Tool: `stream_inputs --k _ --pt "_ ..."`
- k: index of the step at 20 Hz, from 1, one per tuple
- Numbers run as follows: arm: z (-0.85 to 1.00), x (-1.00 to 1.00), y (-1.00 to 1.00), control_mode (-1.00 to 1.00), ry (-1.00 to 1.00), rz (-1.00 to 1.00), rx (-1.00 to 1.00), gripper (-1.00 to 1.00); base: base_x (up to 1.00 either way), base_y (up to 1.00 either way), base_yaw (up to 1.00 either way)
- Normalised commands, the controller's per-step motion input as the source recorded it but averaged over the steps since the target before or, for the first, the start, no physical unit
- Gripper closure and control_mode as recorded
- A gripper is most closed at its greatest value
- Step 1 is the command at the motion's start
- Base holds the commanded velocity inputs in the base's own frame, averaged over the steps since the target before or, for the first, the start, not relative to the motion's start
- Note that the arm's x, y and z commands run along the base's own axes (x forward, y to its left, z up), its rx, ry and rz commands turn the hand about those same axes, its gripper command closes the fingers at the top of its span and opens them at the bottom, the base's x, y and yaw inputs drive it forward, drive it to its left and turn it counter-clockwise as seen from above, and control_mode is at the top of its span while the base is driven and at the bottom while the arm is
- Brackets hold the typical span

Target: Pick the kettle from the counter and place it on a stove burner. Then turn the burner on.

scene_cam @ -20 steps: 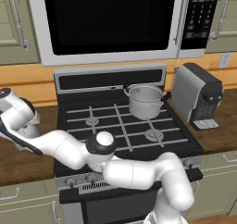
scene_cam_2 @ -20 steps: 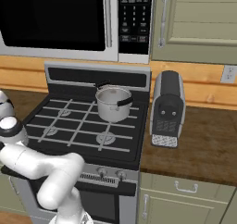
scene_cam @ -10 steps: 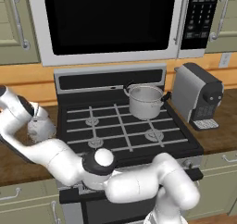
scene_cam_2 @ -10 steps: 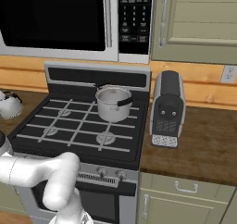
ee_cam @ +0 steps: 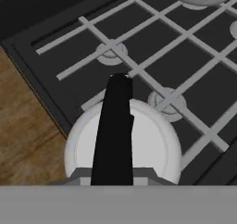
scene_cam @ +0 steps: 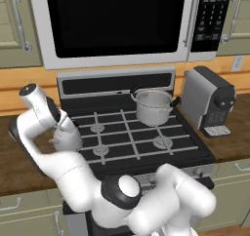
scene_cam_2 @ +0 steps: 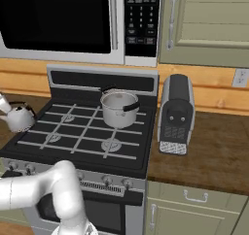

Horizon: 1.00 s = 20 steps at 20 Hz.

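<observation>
The pale kettle point(scene_cam: 69, 139) hangs in the air with my gripper point(scene_cam: 61, 126) shut on its black arched handle point(ee_cam: 115, 126). It sits over the stove's left edge, where the black top meets the brown wood counter point(ee_cam: 23, 126). From the right base view the kettle point(scene_cam_2: 20, 118) is at the far left, beside the grates. Two silvery burners lie just beyond it: the nearer stove burner point(ee_cam: 166, 99) almost touches the kettle's outline, and another burner point(ee_cam: 110, 52) is farther off. My fingertips are hidden behind the kettle's handle.
A shiny steel pot point(scene_cam: 154, 106) with side handles stands on a rear burner. A grey coffee machine point(scene_cam: 210, 101) sits on the counter right of the stove. The knobs point(scene_cam_2: 104, 180) run along the stove's front. A microwave point(scene_cam: 112, 20) hangs above.
The arm has swung up from the left counter with the kettle and carried it right, to the stove's left edge. The pot and coffee machine have not moved.
</observation>
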Motion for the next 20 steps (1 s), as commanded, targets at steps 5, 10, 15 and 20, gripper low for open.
stream_inputs --k 5,10,15,20 --pt "0.0 -0.42 -1.0 -1.0 -0.04 -0.25 0.15 1.0 0.0 0.0 0.0" --pt "0.0 -0.29 -1.0 -1.0 -0.15 -0.13 0.11 1.0 0.0 0.0 0.0" --pt "0.0 -0.16 -1.0 -1.0 -0.14 -0.06 0.08 1.0 0.0 0.0 0.0" --pt "-0.02 0.0 -0.45 -1.0 -0.01 0.0 0.0 1.0 0.0 0.0 0.0"
